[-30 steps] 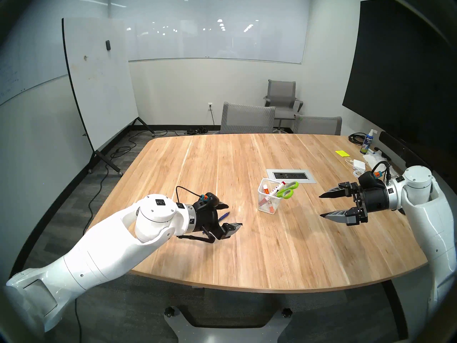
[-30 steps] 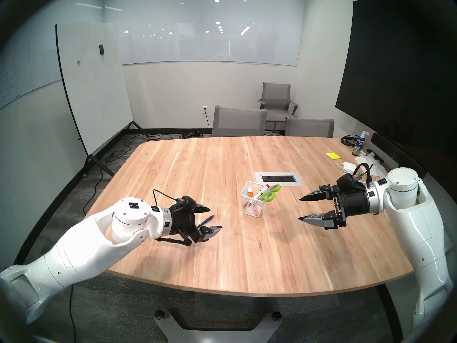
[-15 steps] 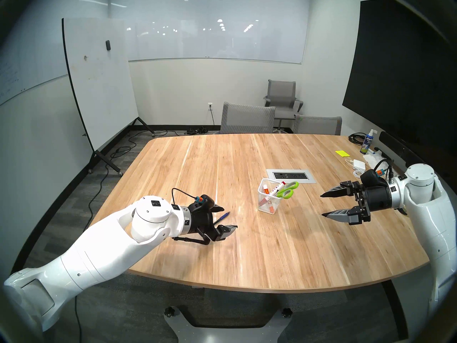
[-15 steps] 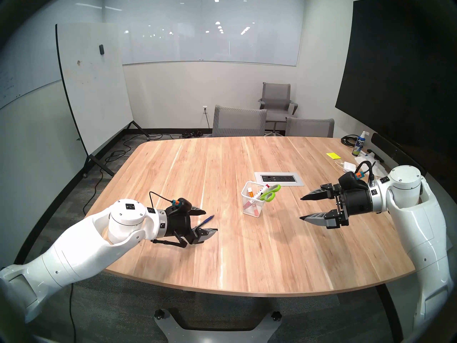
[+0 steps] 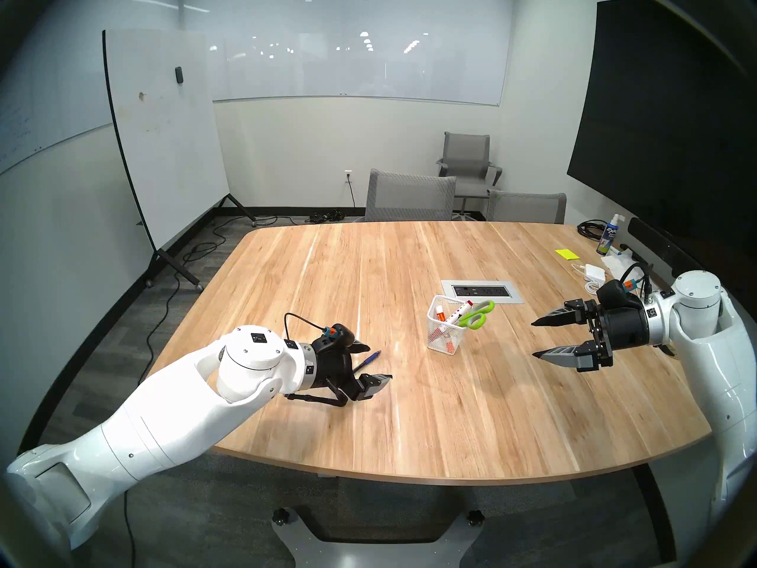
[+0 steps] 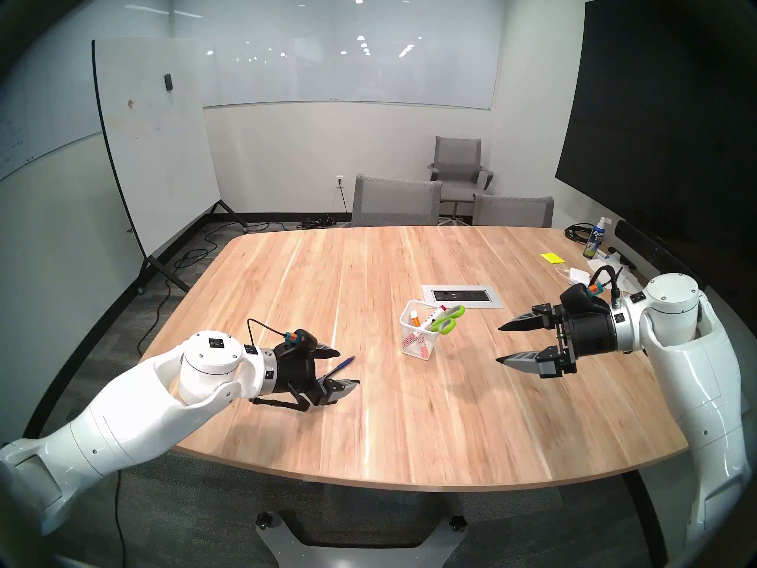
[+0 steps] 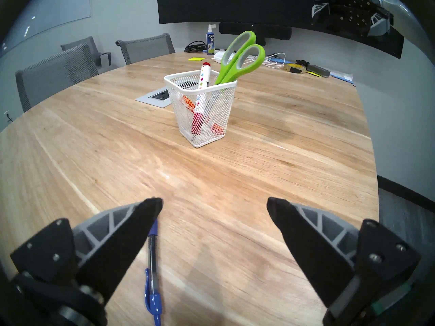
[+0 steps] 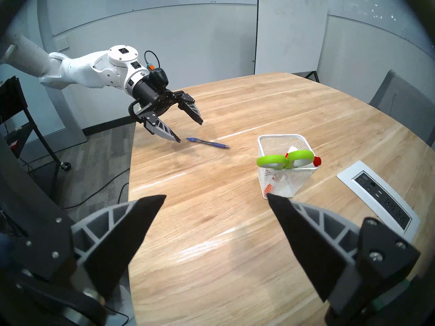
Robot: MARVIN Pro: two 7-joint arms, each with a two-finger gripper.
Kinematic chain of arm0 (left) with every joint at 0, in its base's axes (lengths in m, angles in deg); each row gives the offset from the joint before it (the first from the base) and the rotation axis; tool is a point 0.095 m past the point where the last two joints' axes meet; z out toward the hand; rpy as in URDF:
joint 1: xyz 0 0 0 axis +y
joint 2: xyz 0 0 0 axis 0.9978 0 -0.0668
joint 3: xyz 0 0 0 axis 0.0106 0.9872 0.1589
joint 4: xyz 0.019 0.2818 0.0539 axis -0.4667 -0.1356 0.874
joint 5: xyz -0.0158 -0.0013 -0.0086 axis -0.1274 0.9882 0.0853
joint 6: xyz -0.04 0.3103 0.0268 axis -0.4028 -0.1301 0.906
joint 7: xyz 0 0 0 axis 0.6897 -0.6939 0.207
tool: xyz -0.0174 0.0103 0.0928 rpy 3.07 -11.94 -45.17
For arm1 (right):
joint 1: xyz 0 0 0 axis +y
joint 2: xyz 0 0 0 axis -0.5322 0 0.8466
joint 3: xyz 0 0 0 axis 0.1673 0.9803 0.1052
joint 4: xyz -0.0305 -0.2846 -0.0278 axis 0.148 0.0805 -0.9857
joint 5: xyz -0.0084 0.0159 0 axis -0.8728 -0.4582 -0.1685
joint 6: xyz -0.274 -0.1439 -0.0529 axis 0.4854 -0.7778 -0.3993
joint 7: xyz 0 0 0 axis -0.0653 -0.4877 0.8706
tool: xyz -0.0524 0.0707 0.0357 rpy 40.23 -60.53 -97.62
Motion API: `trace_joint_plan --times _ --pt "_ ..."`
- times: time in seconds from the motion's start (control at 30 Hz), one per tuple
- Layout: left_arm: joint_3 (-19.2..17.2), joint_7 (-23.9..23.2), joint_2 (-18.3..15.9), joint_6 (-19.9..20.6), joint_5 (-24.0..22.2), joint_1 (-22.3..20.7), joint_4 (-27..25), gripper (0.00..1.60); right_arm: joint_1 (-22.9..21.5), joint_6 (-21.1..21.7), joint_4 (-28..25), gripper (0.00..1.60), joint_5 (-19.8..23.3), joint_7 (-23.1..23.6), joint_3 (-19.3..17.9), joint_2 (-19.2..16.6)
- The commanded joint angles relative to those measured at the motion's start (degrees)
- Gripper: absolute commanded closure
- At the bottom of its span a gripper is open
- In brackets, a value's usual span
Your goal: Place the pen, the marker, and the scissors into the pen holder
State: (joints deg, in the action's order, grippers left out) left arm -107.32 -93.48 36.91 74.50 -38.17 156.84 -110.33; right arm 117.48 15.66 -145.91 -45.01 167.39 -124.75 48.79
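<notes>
Left gripper [image 5: 379,362] has dropped slightly toward pen [image 7: 152,259] — fingers wide, empty (right gripper [image 5: 541,337] too); grasp next.

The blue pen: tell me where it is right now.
The blue pen lies flat on the table, outside the pen holder, beside the open left gripper.

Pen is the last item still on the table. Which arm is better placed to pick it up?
Left. The left gripper hangs open right over the pen, one fingertip beside its writing end. The right gripper is open too, but sits beyond the pen holder, far from the pen.
</notes>
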Motion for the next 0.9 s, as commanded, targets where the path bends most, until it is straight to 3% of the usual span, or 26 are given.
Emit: trace_joint_plan --times 0.0,0.87 --pt "0.05 -0.54 -0.20 0.24 -0.17 -0.22 0.49 0.00 -0.37 -0.26 -0.68 0.00 0.33 0.40 -0.64 -0.40" --pt "1.06 -2.09 -0.03 -0.06 0.41 -0.84 4.07 0.00 -0.36 -0.30 -0.67 0.00 0.37 0.39 -0.63 -0.43"
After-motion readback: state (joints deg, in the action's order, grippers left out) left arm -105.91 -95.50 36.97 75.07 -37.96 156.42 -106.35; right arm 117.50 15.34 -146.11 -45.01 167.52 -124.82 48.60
